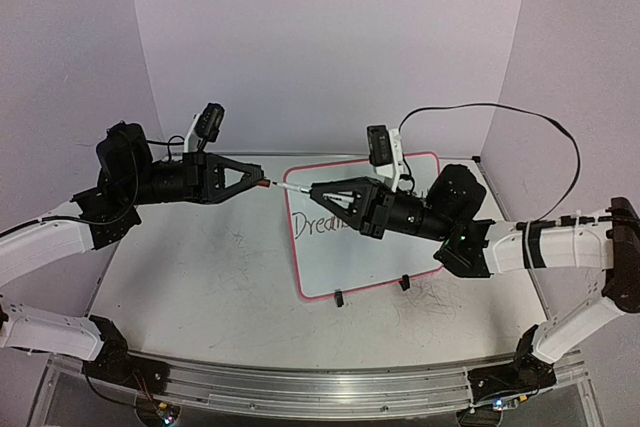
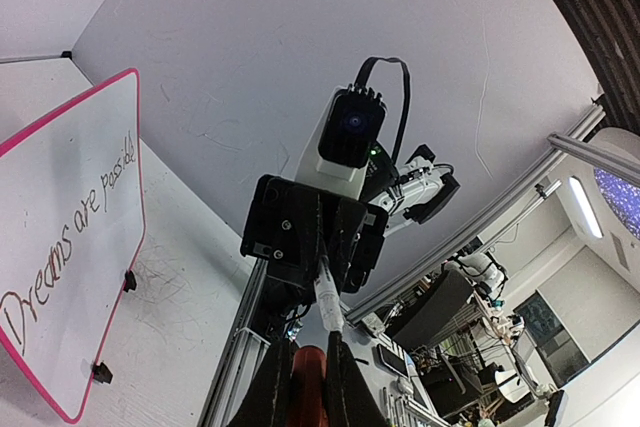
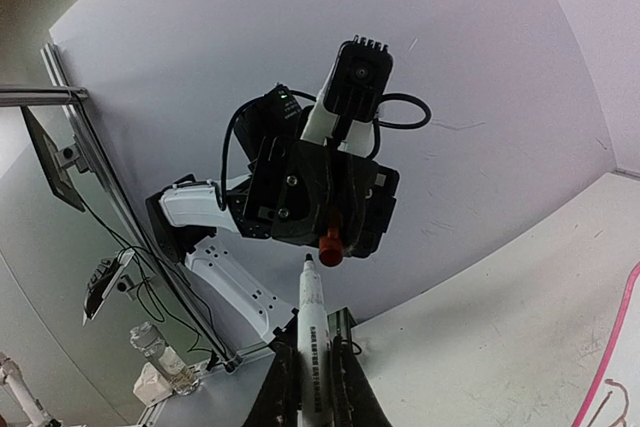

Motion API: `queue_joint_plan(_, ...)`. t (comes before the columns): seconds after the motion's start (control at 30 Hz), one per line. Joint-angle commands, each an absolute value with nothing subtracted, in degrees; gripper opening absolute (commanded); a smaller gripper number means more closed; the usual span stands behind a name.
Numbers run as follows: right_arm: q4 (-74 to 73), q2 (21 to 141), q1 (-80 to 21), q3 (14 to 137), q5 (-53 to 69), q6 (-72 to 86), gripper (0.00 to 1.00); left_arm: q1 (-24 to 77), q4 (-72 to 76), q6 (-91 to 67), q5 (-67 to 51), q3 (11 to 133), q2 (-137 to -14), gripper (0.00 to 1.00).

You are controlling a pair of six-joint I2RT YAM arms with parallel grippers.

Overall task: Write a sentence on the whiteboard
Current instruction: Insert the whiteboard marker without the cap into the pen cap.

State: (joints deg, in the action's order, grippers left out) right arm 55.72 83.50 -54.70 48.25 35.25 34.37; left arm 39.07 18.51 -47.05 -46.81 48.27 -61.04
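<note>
Here's the whiteboard [image 1: 350, 265], lying flat on the table [image 1: 200, 277] with its pink-red rim all round and its two black clip feet [image 1: 340, 298] on the near edge. The sentence [image 2: 72, 252] is on it, and the left wrist view reads it whole: "Dreams are possible", one thin dark line. From above only the first letters show near the board's left edge; the right arm covers the rest. Up in the air, the two arms point nose to nose. The left gripper [image 1: 256, 182] hangs just off the board's far-left corner, its fingers pressed in on a small red cap [image 3: 331, 247] that pokes out toward the board. Facing it, the right gripper [image 1: 316, 192] sits over the far-left part of the board, above the start of the sentence, fingers pinching a white marker [image 3: 311, 332] by its barrel. The marker's tip sticks out past the board's left edge and aims at the cap. Tip and cap are very close, with a small gap between them in the top view, and in the right wrist view the cap sits slightly off to one side of the tip. Neither gripper touches the board.
</note>
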Motion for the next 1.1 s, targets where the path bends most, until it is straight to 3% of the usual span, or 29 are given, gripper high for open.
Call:
queue_joint_plan(0.0, 58.4, 84.7, -55.1, 51.0, 35.2, 34.4, 0.0, 39.2, 20.7, -47.8, -46.9, 48.3, -59.6, 0.0)
queue_joint_plan(1.07, 58.4, 88.1, -55.6, 54.2, 35.1, 35.0, 0.0, 39.3, 20.7, -48.0, -47.2, 48.4, -59.8, 0.0)
